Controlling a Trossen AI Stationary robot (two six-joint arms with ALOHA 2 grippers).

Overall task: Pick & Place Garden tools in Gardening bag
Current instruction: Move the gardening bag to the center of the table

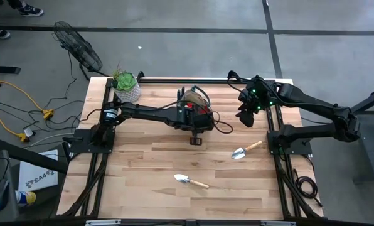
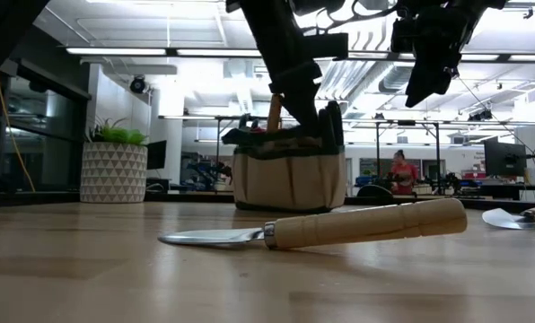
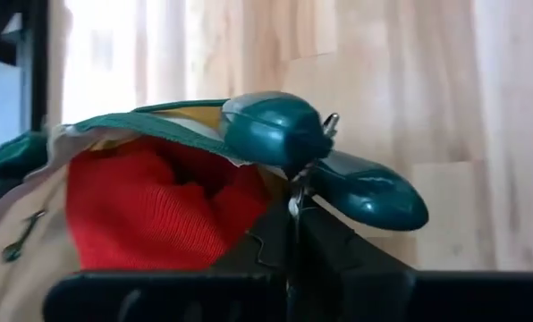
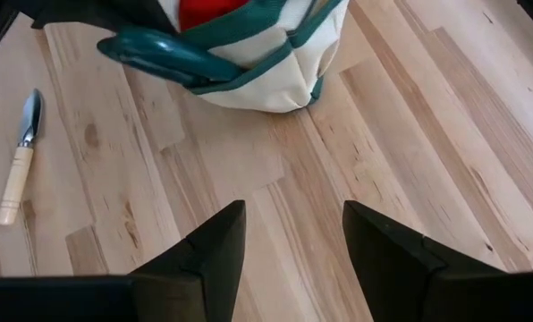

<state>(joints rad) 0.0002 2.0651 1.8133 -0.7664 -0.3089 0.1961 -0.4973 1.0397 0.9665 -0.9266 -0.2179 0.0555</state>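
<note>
The beige gardening bag with green trim stands at the table's far middle. A red cloth lies inside it. My left gripper is over the bag's near rim, shut on green-handled pruning shears. Their handles stick out past the rim toward the near edge. My right gripper is open and empty, above the table to the right of the bag. Two trowels with wooden handles lie flat on the table, one at the near middle and one at the right. My left gripper pinches the shears between its two fingers at the metal part where the two green handles meet. The fingers lie along the shears, slanting toward the table's right side. The handles spread away from the fingers, over the bag's green rim.
A green plant in a white pot stands at the far left corner, close to the left arm. Bare wood lies between the bag and the two trowels. Black frame rails run along the table's left and right sides. A person shows far off in the room.
</note>
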